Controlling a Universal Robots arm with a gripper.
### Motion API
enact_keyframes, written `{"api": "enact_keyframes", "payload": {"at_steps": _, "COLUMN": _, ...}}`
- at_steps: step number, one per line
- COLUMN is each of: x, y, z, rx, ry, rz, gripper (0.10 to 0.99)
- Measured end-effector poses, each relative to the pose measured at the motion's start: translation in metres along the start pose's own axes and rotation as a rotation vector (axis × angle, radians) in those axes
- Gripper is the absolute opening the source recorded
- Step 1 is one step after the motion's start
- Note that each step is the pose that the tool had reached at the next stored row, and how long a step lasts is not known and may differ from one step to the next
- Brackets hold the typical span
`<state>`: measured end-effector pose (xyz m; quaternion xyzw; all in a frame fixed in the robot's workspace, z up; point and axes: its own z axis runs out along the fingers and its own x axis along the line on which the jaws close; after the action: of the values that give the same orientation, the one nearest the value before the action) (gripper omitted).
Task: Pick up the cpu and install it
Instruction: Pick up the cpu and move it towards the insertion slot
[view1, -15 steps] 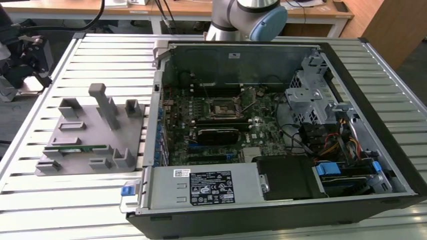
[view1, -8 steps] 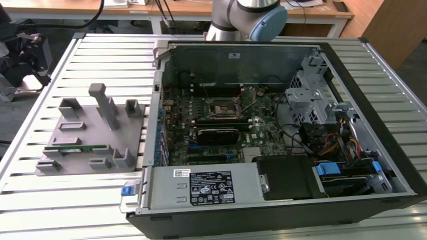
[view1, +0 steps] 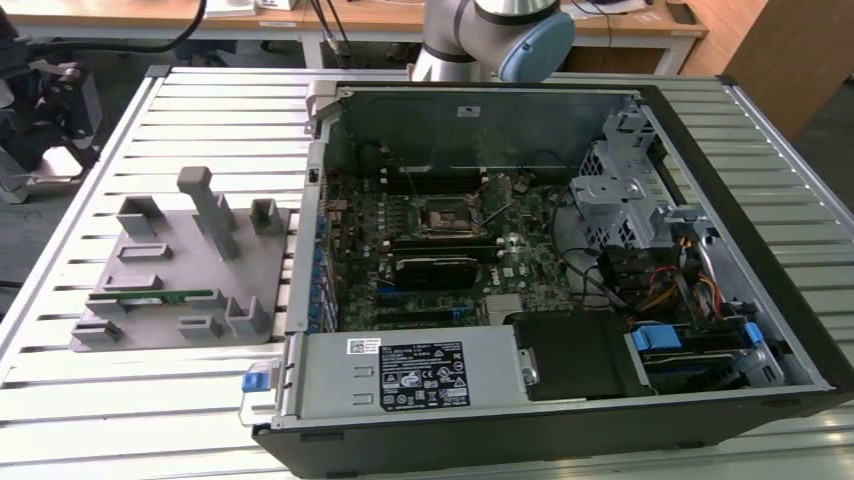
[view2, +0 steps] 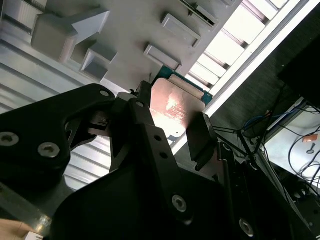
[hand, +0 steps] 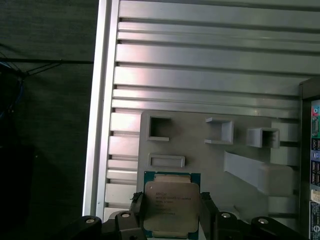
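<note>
1. Watching both wrist views, I saw the gripper (hand: 172, 206) clamped on the cpu (hand: 171, 195), with one black finger (hand: 138, 209) pressed against each of two opposite edges. The silvery lid faced the first wrist camera.
2. The cpu hung in the air over a corner of the grey fixture tray (view1: 167, 272). As far as I could judge, it touched nothing but the fingers, and the slatted table (view1: 200, 110) lay well below it.
3. I judged the chip to be light, thin and rigid. Its smooth metal lid looked slippery and its contact face was probably fragile. The pale rim edges therefore seemed the right place to hold it, with only a modest squeeze and no twisting.
4. The tray held a green memory stick (view1: 154, 297), which stood on its long edge in a slot toward the exterior view's left. The rectangular pockets (hand: 159, 128) in the first wrist view held nothing I could make out.
5. The computer case (view1: 481, 135) lay open just beside the tray, on the exterior view's right of it.
6. Inside the case, the motherboard (view1: 400, 230) carried the black square-framed socket (view1: 443, 212) near its middle. A power supply (view1: 400, 372) sat along the wall nearest the exterior camera. A drive cage (view1: 621, 175) and loose cables (view1: 667, 290) crowded the exterior view's right.
7. I could not tell whether anything already sat in the socket.
</note>
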<state>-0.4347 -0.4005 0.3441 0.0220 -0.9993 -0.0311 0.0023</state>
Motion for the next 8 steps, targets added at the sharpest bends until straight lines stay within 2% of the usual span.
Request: {"api": "enact_keyframes", "payload": {"at_steps": 8, "x": 0.0000, "y": 0.0004, "z": -0.0046, "rx": 0.000, "ry": 0.0001, "rz": 0.000, "gripper": 0.529}}
